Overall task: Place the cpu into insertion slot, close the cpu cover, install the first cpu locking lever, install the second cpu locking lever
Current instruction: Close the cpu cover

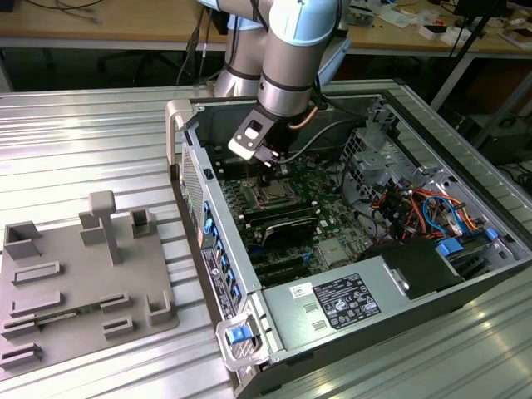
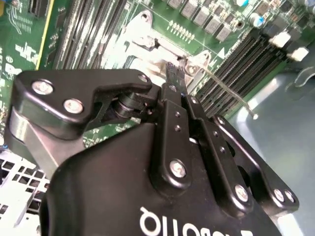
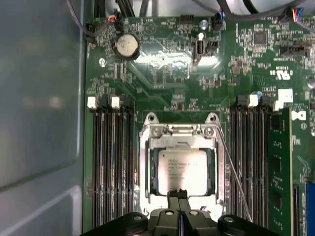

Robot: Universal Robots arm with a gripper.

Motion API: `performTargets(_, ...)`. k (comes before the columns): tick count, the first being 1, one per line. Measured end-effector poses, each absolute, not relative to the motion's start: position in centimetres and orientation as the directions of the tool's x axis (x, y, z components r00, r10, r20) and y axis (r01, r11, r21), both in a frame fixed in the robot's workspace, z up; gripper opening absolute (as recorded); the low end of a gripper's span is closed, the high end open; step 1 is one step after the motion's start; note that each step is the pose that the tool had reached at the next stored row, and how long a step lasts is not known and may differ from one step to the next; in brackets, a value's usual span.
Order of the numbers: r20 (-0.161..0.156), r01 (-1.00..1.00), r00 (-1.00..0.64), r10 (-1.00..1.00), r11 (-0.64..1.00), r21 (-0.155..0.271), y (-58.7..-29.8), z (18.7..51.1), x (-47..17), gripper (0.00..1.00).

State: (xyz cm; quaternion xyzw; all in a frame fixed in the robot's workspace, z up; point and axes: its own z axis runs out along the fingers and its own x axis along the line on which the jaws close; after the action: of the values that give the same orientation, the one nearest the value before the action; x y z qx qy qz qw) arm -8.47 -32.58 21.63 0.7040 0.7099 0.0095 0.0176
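- The ribbed metal table (image 1: 83,141) carries an open computer case (image 1: 199,195) lying on its side, with a grey fixture plate (image 1: 75,283) beside it on the exterior view's left.
- The arm (image 1: 291,75) reaches down into the case from above, over the middle of the board.
- A grey power supply box (image 1: 332,307) fills the near end of the case in the exterior view.
- The green motherboard (image 3: 167,73) lies flat on the case floor. Banks of long black memory slots (image 3: 112,167) run along both sides of the socket area.
- The insertion slot (image 1: 273,197) sits between those banks, directly under the gripper.
- The cpu cover (image 3: 150,169) lies down flat over the slot, its frame surrounding the chip on all four sides (hinge edge towards the coin cell).
- The cpu (image 3: 183,169) is seated in the slot, its silver-grey top showing through the cover's cut-out.
- The gripper (image 3: 178,195) has its fingers pressed together with nothing between them. The tips are at the cover's edge farthest from the hinge; whether they touch it cannot be determined.
- One thin wire lever (image 3: 234,172) runs at a slant beside the cover, angling away from it towards the memory slots.
- A round coin cell (image 3: 127,45) sits on the board, well apart from the slot.
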Motion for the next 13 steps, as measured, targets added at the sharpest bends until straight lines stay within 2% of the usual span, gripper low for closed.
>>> performTargets(13, -0.012, 0.999, -0.008, 1.0, 0.008, 0.038, -32.6, 21.6, -7.1, 0.11)
